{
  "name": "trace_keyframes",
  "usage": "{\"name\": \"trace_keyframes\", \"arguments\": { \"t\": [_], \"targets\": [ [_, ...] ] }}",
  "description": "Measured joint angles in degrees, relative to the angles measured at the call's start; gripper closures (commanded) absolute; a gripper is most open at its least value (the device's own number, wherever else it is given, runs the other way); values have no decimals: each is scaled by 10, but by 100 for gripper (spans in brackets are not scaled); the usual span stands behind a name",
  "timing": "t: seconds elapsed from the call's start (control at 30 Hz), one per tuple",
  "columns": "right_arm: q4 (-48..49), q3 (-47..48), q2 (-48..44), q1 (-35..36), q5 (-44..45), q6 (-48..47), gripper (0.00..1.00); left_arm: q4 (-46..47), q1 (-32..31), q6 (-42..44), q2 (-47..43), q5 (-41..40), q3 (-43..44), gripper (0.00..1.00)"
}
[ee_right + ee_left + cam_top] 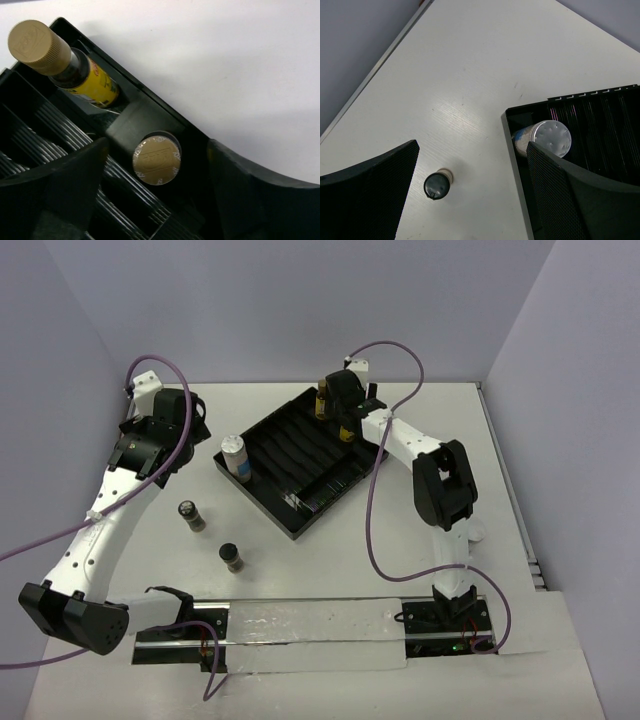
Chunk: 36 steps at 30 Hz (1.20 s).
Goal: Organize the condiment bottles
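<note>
The black ridged tray (300, 502) lies mid-table. A white-lidded, blue-labelled bottle (234, 454) stands in its left corner; it also shows in the left wrist view (551, 138). Two short dark bottles (190, 515) (232, 556) stand on the table left of the tray. Two amber-yellow bottles with tan caps (322, 400) (347, 431) stand in the tray's far corner. My right gripper (157, 175) is open above one of them (156, 160), fingers apart on both sides of it. The other (65, 65) is beside it. My left gripper (472, 200) is open and empty, high above a dark bottle (437, 185).
The tray's rim (512, 150) runs just inside my left gripper's right finger (580, 200). Walls close the table at the back and both sides. Purple cables trail from both arms. A clear strip (310, 635) lies along the near edge.
</note>
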Motion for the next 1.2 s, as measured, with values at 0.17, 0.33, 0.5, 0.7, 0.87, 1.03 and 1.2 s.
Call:
{"name": "trace_keyframes", "arguments": {
  "t": [0.17,0.33,0.5,0.7,0.87,1.03,1.2],
  "targets": [
    [-3,-1,-5,0,2,-3,0,0,0,-1,0,6,0,3],
    [-28,-5,-64,-5,-4,-12,0,1,0,-2,0,14,0,3],
    [-30,-56,-212,-31,-14,-19,0,1,0,-5,0,15,0,3],
    [-25,-205,-413,-112,-22,5,0,11,1,-12,0,29,-12,3],
    [-29,-316,-438,-189,-40,40,0,19,1,-13,2,38,-19,3],
    [-46,-376,-374,-228,-65,65,0,23,1,-13,9,42,-19,3],
    [-41,-387,-331,-229,-79,69,0,23,1,-13,9,43,-19,3]
  ]
}}
